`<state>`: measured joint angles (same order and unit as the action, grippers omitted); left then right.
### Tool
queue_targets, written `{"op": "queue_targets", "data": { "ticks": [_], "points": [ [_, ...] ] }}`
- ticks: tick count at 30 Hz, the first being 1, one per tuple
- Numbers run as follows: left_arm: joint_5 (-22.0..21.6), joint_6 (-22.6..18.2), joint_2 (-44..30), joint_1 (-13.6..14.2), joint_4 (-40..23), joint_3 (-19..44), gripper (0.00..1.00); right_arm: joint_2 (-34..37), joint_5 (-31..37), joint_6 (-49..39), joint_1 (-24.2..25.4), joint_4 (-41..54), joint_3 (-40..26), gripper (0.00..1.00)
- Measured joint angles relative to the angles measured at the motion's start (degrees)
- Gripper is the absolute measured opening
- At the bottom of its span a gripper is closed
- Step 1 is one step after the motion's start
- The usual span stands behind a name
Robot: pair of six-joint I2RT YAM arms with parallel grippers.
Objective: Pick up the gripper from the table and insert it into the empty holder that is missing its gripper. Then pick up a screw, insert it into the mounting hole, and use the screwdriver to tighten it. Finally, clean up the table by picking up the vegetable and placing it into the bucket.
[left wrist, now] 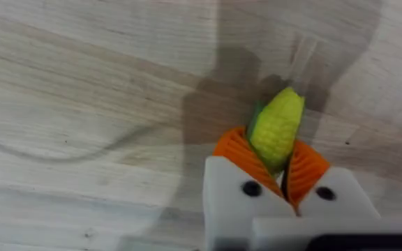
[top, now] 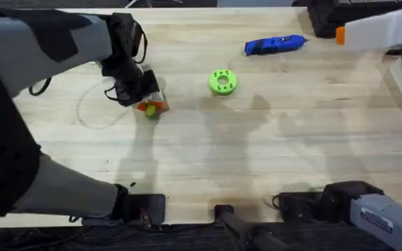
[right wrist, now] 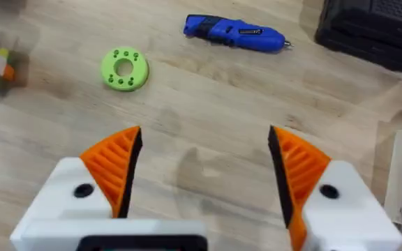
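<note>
**A:** Looming closest under the overhead camera is the left arm, reaching out over the worktop [top: 271, 160] toward its far left corner. What's its claw doing?

**B:** The left claw [left wrist: 279, 162] is clamped on the vegetable [left wrist: 278, 129], a yellow-green toy corn cob, low over the wood. Only the lower end sits between the orange pads [left wrist: 237, 152]; most of the cob sticks out past them.

**A:** So the risk?

**B:** My guess is that it pivots or slips out during the lift, since the rounded, bumpy surface gives the ribbed pads little to bite. And I see no bucket anywhere on the worktop, so the carry could be long.

**A:** And the other arm?

**B:** The right claw [right wrist: 204, 174] is spread wide and holds nothing, toward the far right corner. If it moves in, the arms could collide.

**A:** Anything in the path?

**B:** The blue screwdriver [top: 275, 45] near the far edge and the lime-green disc [top: 222, 81] mid-worktop; a low sweep could knock either.
</note>
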<state>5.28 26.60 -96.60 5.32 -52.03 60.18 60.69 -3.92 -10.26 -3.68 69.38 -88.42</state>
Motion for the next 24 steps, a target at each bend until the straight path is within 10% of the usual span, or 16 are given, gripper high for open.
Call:
{"op": "queue_targets", "data": {
  "ticks": [12, 24],
  "points": [
    [-1.07, -7.08, 5.44, 0.00, -8.35, 13.23, 0.028, 2.39, 0.00, 0.00, 0.00, -0.06, 0.00, 0.990],
    [-14.06, -9.69, 10.70, -4.70, -0.03, 24.68, 0.028, 2.53, -0.01, 0.01, 0.00, -0.06, 0.00, 0.992]
  ]
}}
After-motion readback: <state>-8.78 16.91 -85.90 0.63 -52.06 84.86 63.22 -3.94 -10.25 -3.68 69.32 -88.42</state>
